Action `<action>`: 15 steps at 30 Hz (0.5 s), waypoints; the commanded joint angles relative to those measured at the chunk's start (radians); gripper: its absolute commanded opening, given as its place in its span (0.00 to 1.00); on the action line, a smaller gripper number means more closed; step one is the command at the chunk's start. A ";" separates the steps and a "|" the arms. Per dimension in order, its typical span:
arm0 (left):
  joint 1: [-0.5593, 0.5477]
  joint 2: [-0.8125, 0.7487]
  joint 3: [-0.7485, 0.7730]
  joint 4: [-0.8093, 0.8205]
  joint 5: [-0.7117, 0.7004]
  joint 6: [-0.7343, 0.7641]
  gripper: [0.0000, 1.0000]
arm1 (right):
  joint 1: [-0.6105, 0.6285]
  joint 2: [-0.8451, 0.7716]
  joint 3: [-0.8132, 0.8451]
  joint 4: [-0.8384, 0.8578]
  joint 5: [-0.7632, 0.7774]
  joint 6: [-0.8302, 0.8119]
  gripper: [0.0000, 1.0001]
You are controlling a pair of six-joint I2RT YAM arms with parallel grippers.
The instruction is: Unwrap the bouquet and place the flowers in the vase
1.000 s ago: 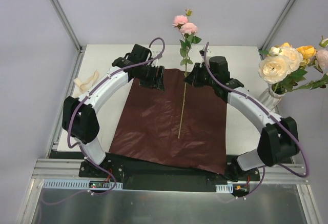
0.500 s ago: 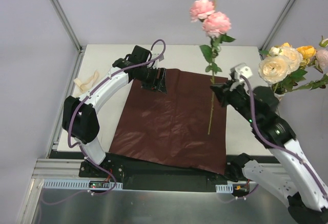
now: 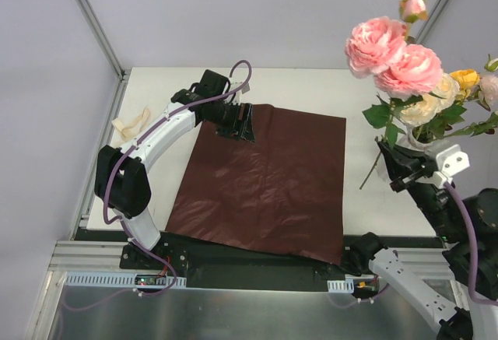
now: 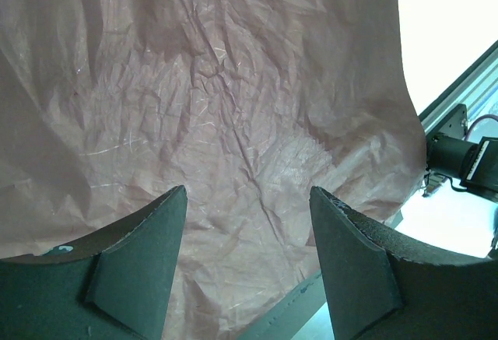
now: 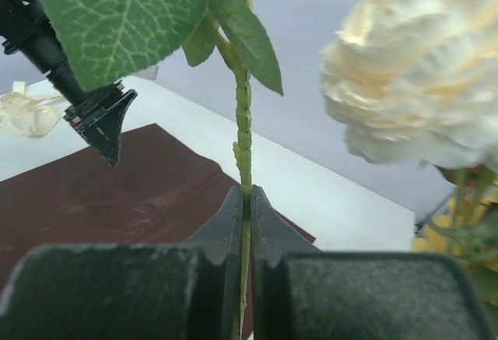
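Lifting one pink rose toward the vase is the step we judge to be in hand. Well to the left of the maroon paper (image 3: 264, 184), which lies spread flat on the table (image 3: 327, 91), a loose cream ribbon (image 3: 131, 120) rests on its own. Over the paper's far left corner the left gripper (image 3: 243, 124) hovers with its fingers spread and nothing between them; its wrist view shows only crinkled paper below. Just off the paper's right edge, the right gripper (image 3: 391, 170) is raised above the table, its fingers clenched on the thin green stem of the pink rose (image 3: 377, 44) just below the leaves. The stem's bare end angles down and back toward the paper. Farther right of the paper, cream and yellow flowers (image 3: 447, 87) already stand in the vase, whose body we cannot make out behind the leaves and the gripper. To do this well, we think the stem should first come upright. Its lower end can then be carried over a gap between the standing stems and lowered slowly. The mouth looks narrow and crowded, so a tilted entry could snag leaves or tip the vase. We would loosen the fingers only once the stem sits deep.
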 commanded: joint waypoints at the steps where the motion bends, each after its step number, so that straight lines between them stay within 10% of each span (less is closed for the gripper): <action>1: 0.001 -0.010 -0.010 0.022 0.037 -0.008 0.64 | 0.005 -0.046 0.069 -0.026 0.119 -0.073 0.00; 15: 0.000 -0.025 -0.015 0.030 0.053 -0.013 0.64 | 0.005 -0.090 0.158 0.010 0.475 -0.199 0.00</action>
